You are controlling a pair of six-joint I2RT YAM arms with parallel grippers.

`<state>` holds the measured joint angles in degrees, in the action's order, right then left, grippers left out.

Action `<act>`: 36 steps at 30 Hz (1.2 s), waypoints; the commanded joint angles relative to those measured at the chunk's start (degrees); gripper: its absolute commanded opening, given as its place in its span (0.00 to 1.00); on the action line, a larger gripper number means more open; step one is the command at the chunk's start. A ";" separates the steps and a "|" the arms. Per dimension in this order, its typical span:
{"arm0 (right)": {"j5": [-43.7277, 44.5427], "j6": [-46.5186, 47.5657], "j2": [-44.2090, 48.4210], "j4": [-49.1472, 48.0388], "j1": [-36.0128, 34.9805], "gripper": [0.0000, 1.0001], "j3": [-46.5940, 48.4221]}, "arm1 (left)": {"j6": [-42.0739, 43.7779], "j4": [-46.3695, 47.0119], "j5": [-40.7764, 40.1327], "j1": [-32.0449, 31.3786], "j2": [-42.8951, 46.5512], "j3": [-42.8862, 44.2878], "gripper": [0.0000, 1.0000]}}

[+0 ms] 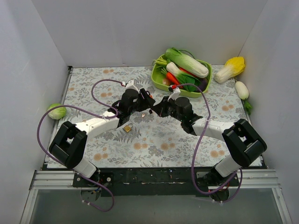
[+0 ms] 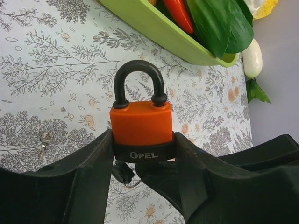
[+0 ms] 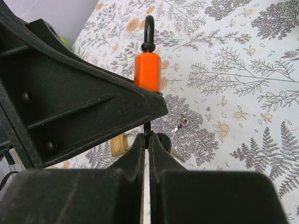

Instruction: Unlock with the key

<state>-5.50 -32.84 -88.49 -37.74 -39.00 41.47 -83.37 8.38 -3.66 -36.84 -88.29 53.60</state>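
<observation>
An orange padlock point(image 2: 141, 123) with a black shackle and a black base marked OPEL is held upright, with my left gripper point(image 2: 142, 149) shut on its base. It also shows in the right wrist view as the orange padlock point(image 3: 147, 70). Right under it, my right gripper point(image 3: 148, 138) is shut on the thin black head of the key point(image 3: 147, 130), seen edge-on at the lock's underside. A second black-headed key point(image 2: 122, 172) dangles beside it on a ring. In the top view the left gripper point(image 1: 140, 105) and right gripper point(image 1: 157, 108) meet mid-table.
A brass padlock point(image 1: 127, 128) lies on the floral cloth near the left arm. A small silvery key point(image 2: 45, 140) lies on the cloth. The green tray point(image 1: 158, 74) of toy vegetables stands at the back right, and a lettuce point(image 1: 57, 111) lies at the left edge.
</observation>
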 commanded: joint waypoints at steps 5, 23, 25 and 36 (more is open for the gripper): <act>2.07 -0.12 0.33 -6.12 2.35 0.01 5.11 | 0.05 2.52 1.90 -2.53 3.04 -0.43 0.00; 0.49 -1.52 0.25 -9.02 4.99 0.01 7.48 | -0.12 3.74 3.57 -4.56 0.93 -0.87 0.00; -0.56 -3.36 0.51 -9.54 5.34 0.01 6.87 | 0.23 5.76 5.68 -4.56 1.89 -1.83 0.00; -6.54 -11.10 7.53 -11.23 8.68 0.01 3.09 | 0.84 18.41 13.58 -4.56 7.87 -6.14 0.00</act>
<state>-16.19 -40.64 -86.30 -39.09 -33.12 43.18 -81.84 22.04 -4.12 -38.00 -85.08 48.99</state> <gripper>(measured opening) 0.032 0.484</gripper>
